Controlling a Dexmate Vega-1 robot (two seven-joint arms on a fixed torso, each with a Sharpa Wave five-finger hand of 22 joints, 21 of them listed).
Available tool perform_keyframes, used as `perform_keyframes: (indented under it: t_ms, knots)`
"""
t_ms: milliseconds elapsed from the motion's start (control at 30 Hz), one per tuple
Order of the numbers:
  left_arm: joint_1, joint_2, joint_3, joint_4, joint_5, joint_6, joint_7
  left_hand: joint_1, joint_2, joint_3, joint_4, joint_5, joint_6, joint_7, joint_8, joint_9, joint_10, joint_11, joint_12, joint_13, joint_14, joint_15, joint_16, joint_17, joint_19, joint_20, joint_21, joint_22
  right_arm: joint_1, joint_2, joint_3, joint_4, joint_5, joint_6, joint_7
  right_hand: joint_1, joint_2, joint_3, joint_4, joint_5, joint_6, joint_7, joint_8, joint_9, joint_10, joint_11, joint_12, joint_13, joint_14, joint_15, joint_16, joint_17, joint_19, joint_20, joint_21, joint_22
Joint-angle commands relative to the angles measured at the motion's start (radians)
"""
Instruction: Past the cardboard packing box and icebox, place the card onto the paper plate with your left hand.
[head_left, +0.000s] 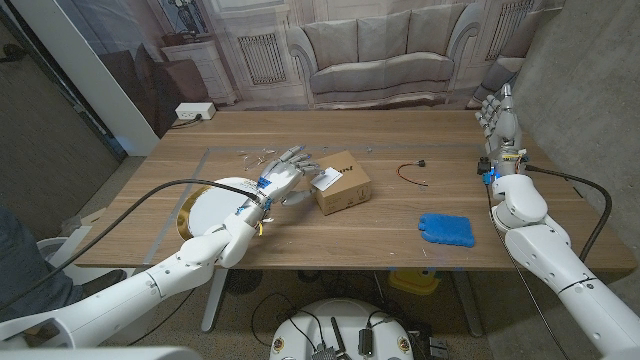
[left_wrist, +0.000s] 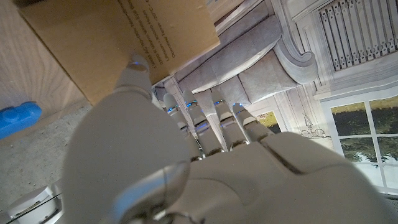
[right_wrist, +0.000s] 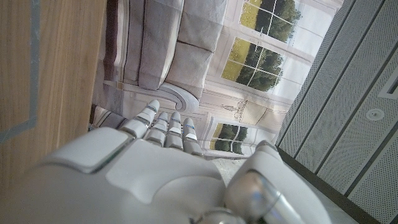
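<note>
Between the paper plate (head_left: 215, 205) and the cardboard packing box (head_left: 342, 182), the left hand (head_left: 285, 175) hangs over the bench (head_left: 400, 215), fingers spread, nothing visibly held. Card: likely the white piece (head_left: 328, 178) on the box's near-left corner, at 3 o'clock from the fingertips — can't confirm. Icebox: probably the blue block (head_left: 446, 228), 4 o'clock of the box. Right hand (head_left: 500, 112) stands at the far right edge, fingers straight and together. Advice: pinch the card by its overhanging edge, lift clear of the box, then carry to 9 o'clock onto the plate.
</note>
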Motion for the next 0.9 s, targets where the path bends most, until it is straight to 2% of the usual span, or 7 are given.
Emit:
perform_keyframes:
  t_ms: [33, 567, 900]
  knots:
    - [0.002, -0.004, 0.001, 0.007, -0.002, -0.003, 0.028, 0.026, 0.006, 0.007, -0.005, -0.011, 0.044, 0.000, 0.017, 0.006, 0.045, 0.000, 0.013, 0.007, 0.027, -0.151, 0.007, 0.003, 0.016, -0.005, 0.007, 0.004, 0.002, -0.002, -0.004, -0.002, 0.000, -0.006, 0.006, 0.000, 0.003, -0.005, 0.000, -0.004, 0.009, -0.002, 0.001, 0.004, 0.008, 0.002, 0.002, 0.002, 0.010, 0.003, 0.005, 0.003, 0.005, 0.000, 0.006, 0.006]
    - [0.011, -0.010, 0.005, -0.006, 0.000, 0.011, 0.024, 0.056, 0.017, 0.015, -0.008, -0.023, 0.109, 0.001, 0.036, 0.005, 0.117, 0.001, 0.027, 0.025, 0.082, -0.153, 0.019, 0.011, 0.018, -0.006, 0.004, 0.003, 0.000, -0.008, 0.000, 0.005, 0.009, -0.006, 0.016, 0.000, 0.003, -0.008, 0.000, -0.004, 0.009, -0.003, 0.001, 0.004, 0.008, 0.001, 0.001, 0.002, 0.010, 0.003, 0.004, 0.003, 0.004, 0.003, 0.005, 0.006]
    - [0.013, -0.020, 0.012, -0.004, -0.004, 0.021, 0.006, 0.062, 0.021, 0.016, -0.005, -0.030, 0.148, 0.003, 0.046, 0.002, 0.149, 0.001, 0.032, 0.033, 0.100, -0.153, 0.020, 0.014, 0.018, -0.020, 0.003, 0.003, -0.011, -0.013, 0.009, -0.006, 0.017, -0.017, 0.011, 0.000, 0.004, -0.009, -0.001, -0.004, 0.010, -0.004, 0.001, 0.004, 0.007, 0.000, 0.000, 0.002, 0.010, 0.003, 0.004, 0.003, 0.004, 0.004, 0.005, 0.006]
